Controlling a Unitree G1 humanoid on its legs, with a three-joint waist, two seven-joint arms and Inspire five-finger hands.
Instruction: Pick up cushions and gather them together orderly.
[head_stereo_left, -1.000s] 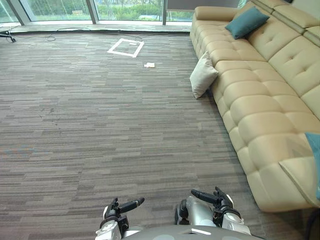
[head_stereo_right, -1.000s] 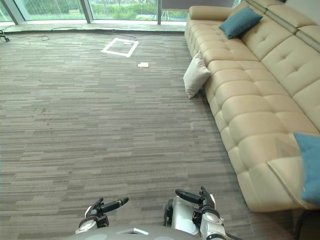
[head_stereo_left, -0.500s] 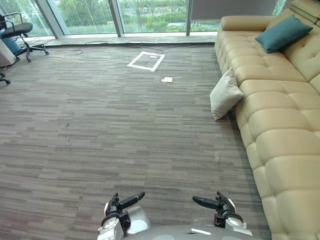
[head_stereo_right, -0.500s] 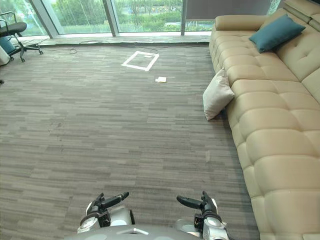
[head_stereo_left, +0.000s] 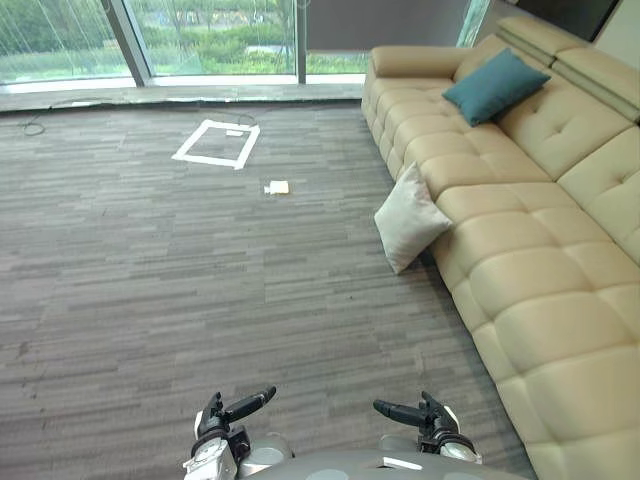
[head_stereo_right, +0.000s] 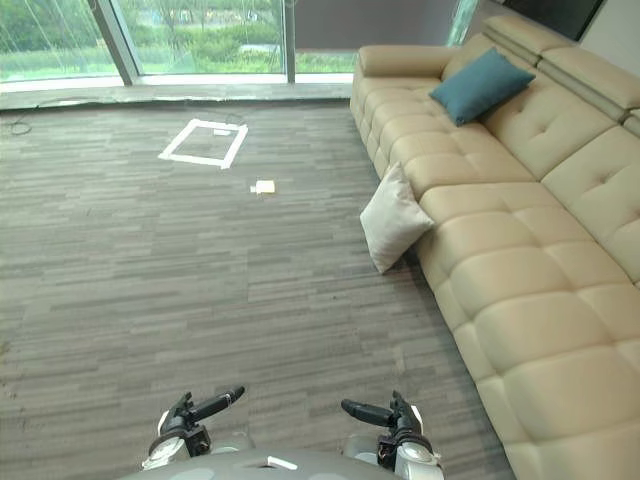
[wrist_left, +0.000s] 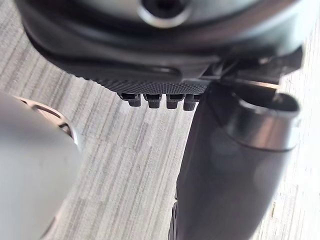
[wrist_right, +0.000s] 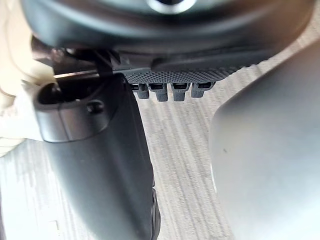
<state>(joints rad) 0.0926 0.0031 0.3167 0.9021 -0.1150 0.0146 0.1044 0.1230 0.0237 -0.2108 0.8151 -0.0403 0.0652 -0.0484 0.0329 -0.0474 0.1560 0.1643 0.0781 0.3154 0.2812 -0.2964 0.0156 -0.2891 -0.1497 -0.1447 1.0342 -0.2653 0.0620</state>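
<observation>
While nothing is held, sofa (head_stereo_left: 520, 230): right of frame.
Teal cushion (head_stereo_left: 497, 85): upper right, on the seat; well apart from its mate.
Cream cushion (head_stereo_left: 410, 217): centre, on carpet (head_stereo_left: 150, 280), leaning on the sofa front; a one-sided grab may topple it.
Left hand (head_stereo_left: 235, 408), right hand (head_stereo_left: 410, 411): bottom edge, fingers straight, empty.

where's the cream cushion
In the left eye view the cream cushion sits on the carpet right of centre, leaning against the front of the beige sofa, nearer than the teal cushion.
</observation>
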